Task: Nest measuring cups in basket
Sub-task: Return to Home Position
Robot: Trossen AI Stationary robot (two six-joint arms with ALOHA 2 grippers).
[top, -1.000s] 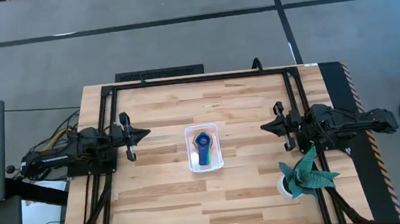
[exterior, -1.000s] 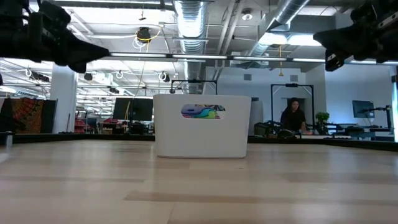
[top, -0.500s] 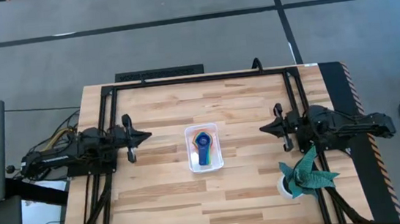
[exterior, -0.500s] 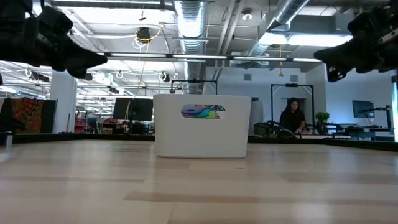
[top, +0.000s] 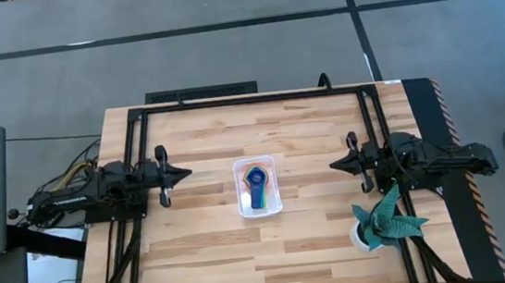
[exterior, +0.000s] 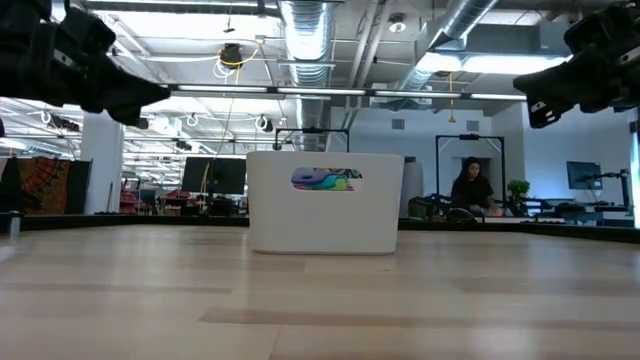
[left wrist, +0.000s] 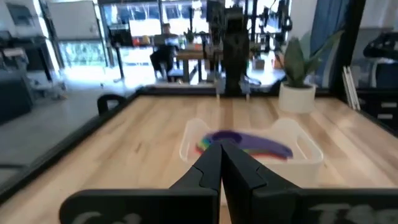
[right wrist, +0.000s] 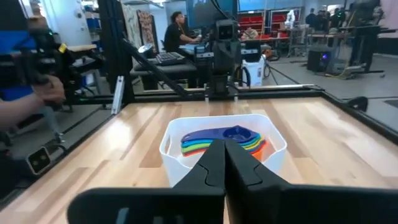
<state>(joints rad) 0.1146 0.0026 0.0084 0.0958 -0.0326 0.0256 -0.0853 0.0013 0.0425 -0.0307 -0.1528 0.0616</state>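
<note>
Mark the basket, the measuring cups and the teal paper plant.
basket (top: pixel 239 198), high view, left wall
measuring cups (top: pixel 258 195), high view, dark blue top handle
teal paper plant (top: pixel 390 219), high view, folded leaves

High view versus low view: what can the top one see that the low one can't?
Only the high view shows the teal paper plant. Only the low view shows the room behind, with a person in it. Both show the basket holding the measuring cups, with the left gripper and right gripper off to either side.
</note>
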